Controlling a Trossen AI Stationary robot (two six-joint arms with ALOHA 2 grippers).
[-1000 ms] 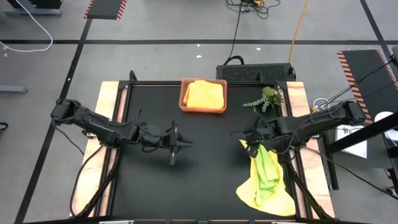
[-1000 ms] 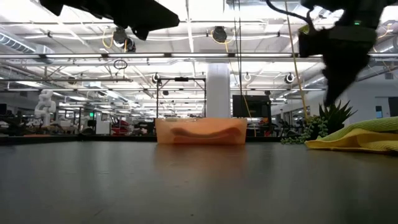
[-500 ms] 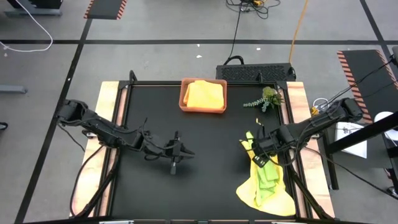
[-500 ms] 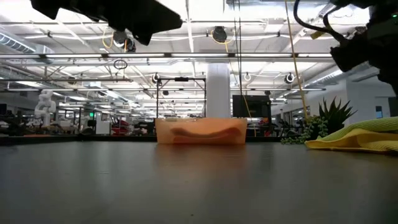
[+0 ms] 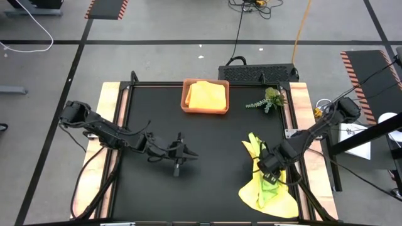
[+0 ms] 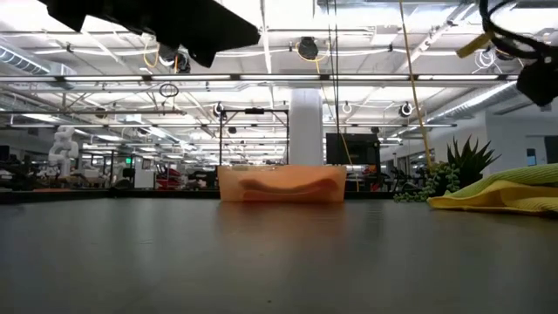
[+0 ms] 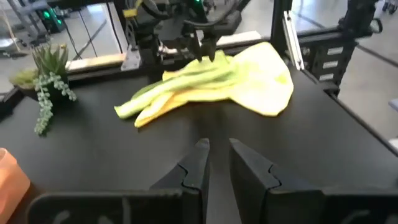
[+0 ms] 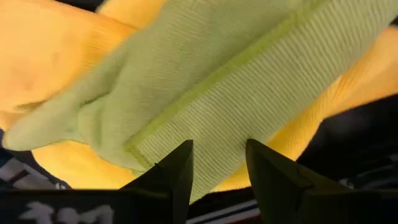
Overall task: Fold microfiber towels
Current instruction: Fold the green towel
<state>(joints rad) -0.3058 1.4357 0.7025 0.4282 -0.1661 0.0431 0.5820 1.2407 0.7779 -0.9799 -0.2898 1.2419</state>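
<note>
A lime green towel [image 5: 274,186] lies crumpled on top of a yellow towel [image 5: 260,202] near the table's right near corner; both also show in the left wrist view, the green towel [image 7: 186,84] and the yellow one [image 7: 264,81]. My right gripper [image 5: 271,174] points down, open, right over the green towel [image 8: 249,68]. My left gripper [image 5: 192,155] hovers over the bare mat left of centre, pointing toward the towels, with a narrow gap between its fingers [image 7: 216,152] and nothing in it. A folded orange-yellow towel [image 5: 206,95] lies in the tray [image 5: 185,103]. My right gripper's open fingers [image 8: 177,168] come from above over a ridge of the lime green towel [image 8: 205,118], one to each side of it. Whether they touch the cloth, I cannot tell.
The orange tray stands at the far middle of the black mat [image 5: 207,182]. A small green plant [image 5: 267,100] stands at the far right. Wooden table edges [image 5: 107,107] run along both sides. In the low view the tray [image 6: 281,185] stands in the middle distance.
My right gripper has swung toward the table's near edge along the towels, still pointing down over the green towel, rolling as it went. My left gripper has drifted slightly lower and toward the near edge. The towels have stayed in place.
</note>
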